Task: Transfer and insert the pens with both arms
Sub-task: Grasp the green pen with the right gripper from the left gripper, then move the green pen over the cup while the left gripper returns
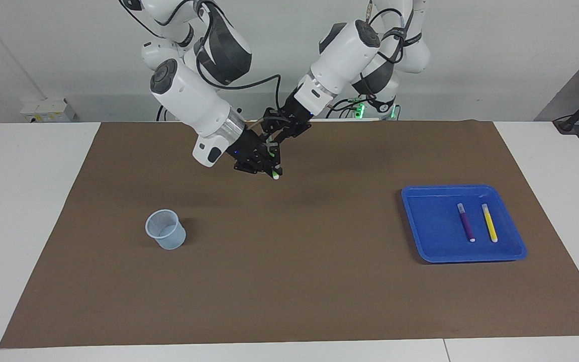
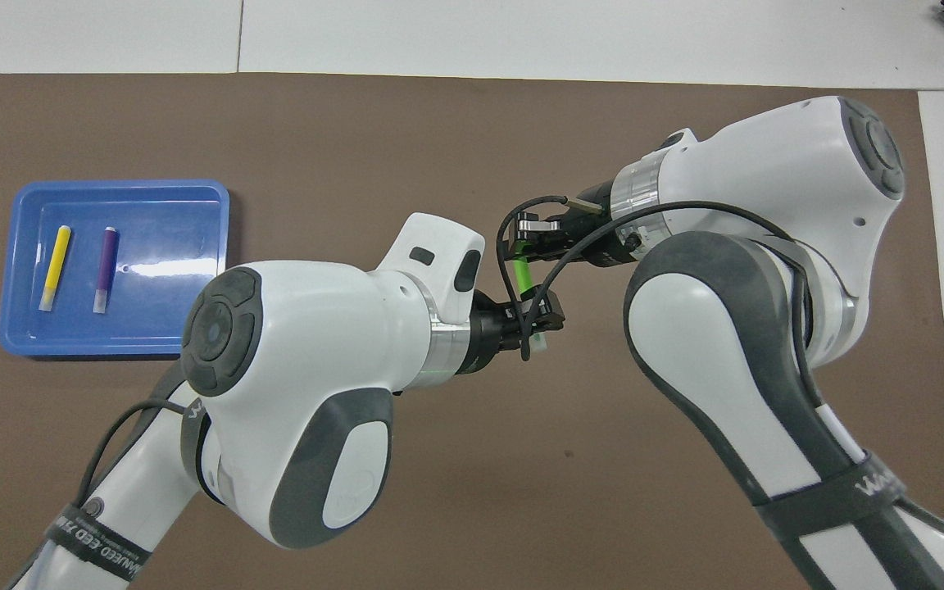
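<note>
Your green pen (image 2: pixel 524 274) is light, stiff and slick, hanging over the middle of the bench with the right claw (image 1: pixel 264 162) clamped on its barrel, the best hold, while I cannot tell whether the left claw (image 2: pixel 539 315) beside it grips.

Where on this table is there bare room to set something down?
Open: the wide mat stretch between the cup and the blue tray, and the tray floor beside the purple pen, toward the right arm's end. Crowded: over the mat's middle, where the right hand and left hand meet at the green pen.
</note>
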{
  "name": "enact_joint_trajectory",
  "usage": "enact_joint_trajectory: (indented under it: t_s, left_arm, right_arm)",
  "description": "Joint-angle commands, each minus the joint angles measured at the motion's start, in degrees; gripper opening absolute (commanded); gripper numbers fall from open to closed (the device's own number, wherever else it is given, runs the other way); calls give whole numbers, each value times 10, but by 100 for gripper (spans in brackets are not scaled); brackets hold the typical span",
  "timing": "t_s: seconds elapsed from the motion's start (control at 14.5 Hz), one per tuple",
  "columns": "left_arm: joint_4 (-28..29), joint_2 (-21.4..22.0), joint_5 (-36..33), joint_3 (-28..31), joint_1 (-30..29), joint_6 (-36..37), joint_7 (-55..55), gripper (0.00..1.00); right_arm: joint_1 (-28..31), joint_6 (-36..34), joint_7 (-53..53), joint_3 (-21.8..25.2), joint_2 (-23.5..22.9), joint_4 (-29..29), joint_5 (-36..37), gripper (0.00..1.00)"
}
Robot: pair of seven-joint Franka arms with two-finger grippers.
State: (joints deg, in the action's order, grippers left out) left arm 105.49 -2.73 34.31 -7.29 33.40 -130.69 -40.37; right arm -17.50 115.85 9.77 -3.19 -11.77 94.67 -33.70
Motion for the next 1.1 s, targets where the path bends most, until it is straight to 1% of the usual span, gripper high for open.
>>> enact_joint_trajectory:
  t_s: [0.0, 0.14, 0.28, 0.41, 0.62, 0.76, 0.9, 1.03]
  left_arm:
    - [10, 16, 1, 10, 3, 23, -9, 100]
    - [8, 29, -16, 11, -13, 68, -4, 100]
    - [8, 43, -58, 11, -34, 123, -2, 100]
    - [8, 52, -99, 12, -61, 162, 3, 100]
    - [8, 61, -144, 12, -119, 220, 88, 100]
    - [6, 61, -180, 13, -162, 242, 149, 100]
    - [3, 61, -204, 13, -200, 245, 202, 100]
    - [-2, 59, -260, 13, -239, 264, 257, 100]
  right_arm:
    - [9, -4, 1, -4, 13, 10, -3, 0]
    - [29, -4, -44, -2, 26, 16, -2, 0]
    - [55, -6, -108, -2, 39, 31, -2, 0]
    - [84, -4, -180, -3, 47, 40, -7, 0]
    - [133, -2, -299, -3, 47, 39, -16, 0]
    - [165, 27, -382, -3, 47, 44, -34, 0]
    - [187, 86, -459, -4, 47, 62, -55, 0]
    - [191, 156, -536, -3, 51, 92, -124, 0]
